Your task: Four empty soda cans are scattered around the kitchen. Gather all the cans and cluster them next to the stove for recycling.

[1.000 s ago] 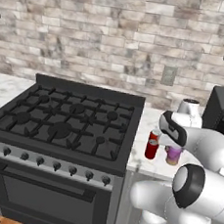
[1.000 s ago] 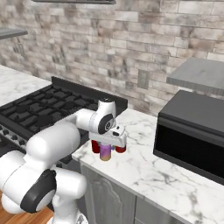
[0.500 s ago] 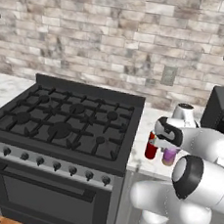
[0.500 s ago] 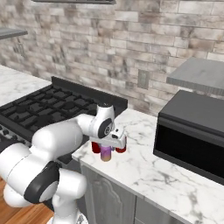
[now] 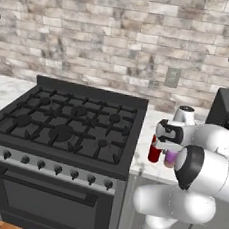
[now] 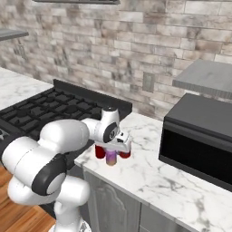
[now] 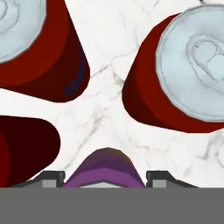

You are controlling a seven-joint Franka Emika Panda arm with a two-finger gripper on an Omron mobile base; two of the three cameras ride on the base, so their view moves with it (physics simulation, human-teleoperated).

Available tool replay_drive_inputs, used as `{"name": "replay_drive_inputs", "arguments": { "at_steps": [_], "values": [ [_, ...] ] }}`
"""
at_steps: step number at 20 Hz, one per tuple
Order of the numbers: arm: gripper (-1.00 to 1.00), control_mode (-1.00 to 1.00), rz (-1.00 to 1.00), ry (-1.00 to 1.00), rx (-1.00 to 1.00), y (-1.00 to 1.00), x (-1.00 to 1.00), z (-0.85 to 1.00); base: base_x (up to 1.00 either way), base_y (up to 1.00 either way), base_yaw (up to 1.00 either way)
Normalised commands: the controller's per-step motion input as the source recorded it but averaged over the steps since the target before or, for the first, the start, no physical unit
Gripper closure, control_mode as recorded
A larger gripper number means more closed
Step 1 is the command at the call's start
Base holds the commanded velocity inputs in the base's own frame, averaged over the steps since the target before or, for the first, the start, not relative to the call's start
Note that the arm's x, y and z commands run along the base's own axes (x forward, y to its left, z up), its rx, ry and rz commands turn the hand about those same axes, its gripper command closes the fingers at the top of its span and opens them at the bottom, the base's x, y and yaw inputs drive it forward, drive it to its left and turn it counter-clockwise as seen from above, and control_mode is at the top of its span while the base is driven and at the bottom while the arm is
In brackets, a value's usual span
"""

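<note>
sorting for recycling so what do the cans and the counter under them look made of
Red cans: look like painted metal, glossy red sides with bare silvery tops showing a pressed tab outline; probably aluminium.
Purple can between the gripper fingertips: striped purple body; likely the same, its top is hardly visible.
Counter: white with grey veins, smooth; looks like polished marble or an imitation.

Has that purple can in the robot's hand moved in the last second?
Yes, slightly. The purple can, gripped in the gripper, has sunk toward the counter, among the red cans.
</note>
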Motion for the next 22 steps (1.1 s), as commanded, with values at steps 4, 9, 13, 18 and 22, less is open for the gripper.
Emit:
{"name": "replay_drive_inputs", "arguments": {
  "at_steps": [4, 9, 13, 18, 22],
  "values": [
    [1.0, -1.0, 0.0, -0.02, -0.03, -0.07, 0.07, -0.14, 0.0, 0.0, 0.0],
    [1.0, -1.0, -0.01, -0.03, -0.01, -0.03, -0.01, -0.19, 0.0, 0.0, 0.0],
    [1.0, -1.0, -0.05, 0.0, 0.0, 0.0, -0.2, -0.28, 0.0, 0.0, 0.0],
    [-1.0, -1.0, -0.1, 0.07, 0.0, 0.05, -0.2, -0.32, 0.0, 0.0, 0.0],
    [-1.0, -1.0, -0.1, 0.06, 0.0, 0.04, -0.14, -0.23, 0.0, 0.0, 0.0]
  ]
}}
